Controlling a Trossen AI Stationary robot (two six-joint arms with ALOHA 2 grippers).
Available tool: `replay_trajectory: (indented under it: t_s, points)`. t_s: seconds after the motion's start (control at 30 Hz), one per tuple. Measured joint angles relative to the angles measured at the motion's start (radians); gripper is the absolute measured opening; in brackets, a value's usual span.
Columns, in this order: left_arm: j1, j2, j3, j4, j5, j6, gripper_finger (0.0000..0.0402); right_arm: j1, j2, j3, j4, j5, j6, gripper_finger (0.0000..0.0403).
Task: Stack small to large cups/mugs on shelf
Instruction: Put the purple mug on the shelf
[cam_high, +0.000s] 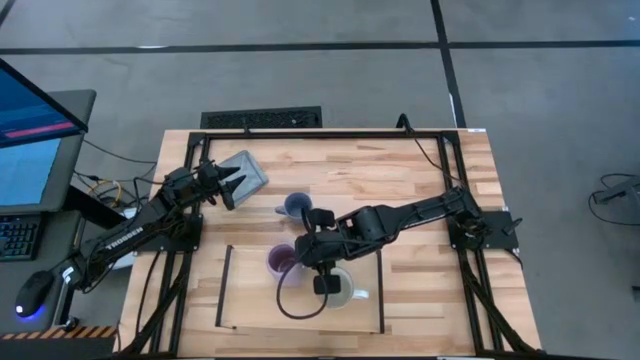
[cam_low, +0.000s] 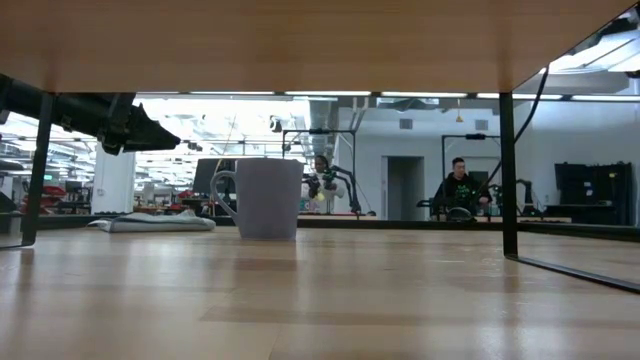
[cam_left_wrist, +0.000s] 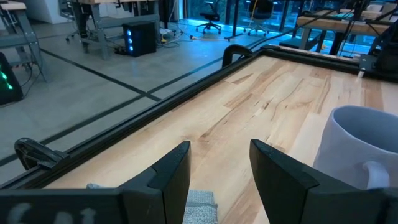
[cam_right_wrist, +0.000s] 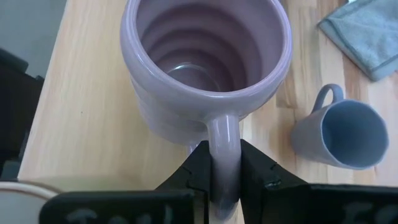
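Observation:
The lilac-purple mug (cam_high: 282, 262) is upright at the far edge of the light-wood shelf (cam_high: 250, 310), and my right gripper (cam_high: 305, 255) is shut on its handle. The white mug (cam_high: 338, 287) stands on the shelf just beside it. The blue mug (cam_high: 297, 207) stands on the tabletop beyond the shelf and also shows in the low view (cam_low: 268, 197). My left gripper (cam_high: 225, 187) is open and empty, hovering by the grey pad (cam_high: 246, 172) at the far left. My right gripper pinches the purple mug's handle (cam_right_wrist: 222, 146) between its two fingers, one on each side of the loop. The fingers come from the table's right side, slanting downward. The mug is upright with its mouth up; whether its base rests on the shelf I cannot tell.
The shelf has thin black bars at both short ends (cam_high: 228, 285) (cam_high: 383, 290). A dark cable loops over the shelf (cam_high: 290, 305) beside the white mug. Black frame rails run along the tabletop's edges (cam_high: 330, 133). People sit in the room beyond (cam_low: 460, 185).

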Motion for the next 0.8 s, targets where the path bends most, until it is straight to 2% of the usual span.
replay_trajectory:
  t_s: [0.2, 0.57, 0.8]
  points:
    - [0.0, 0.0, 0.0, 0.0, 0.0, 0.0, 0.0156, -0.001, 0.0, 0.0, -0.002, 0.0, -0.022, 0.0062]
    - [0.0, 0.0, 0.0, 0.0, -0.001, 0.0, 0.0156, -0.027, -0.001, 0.001, -0.012, 0.004, -0.173, 0.0062]
    - [0.0, 0.0, 0.0, 0.0, -0.001, 0.0, 0.0156, -0.032, -0.001, 0.001, -0.016, 0.009, -0.172, 0.0062]
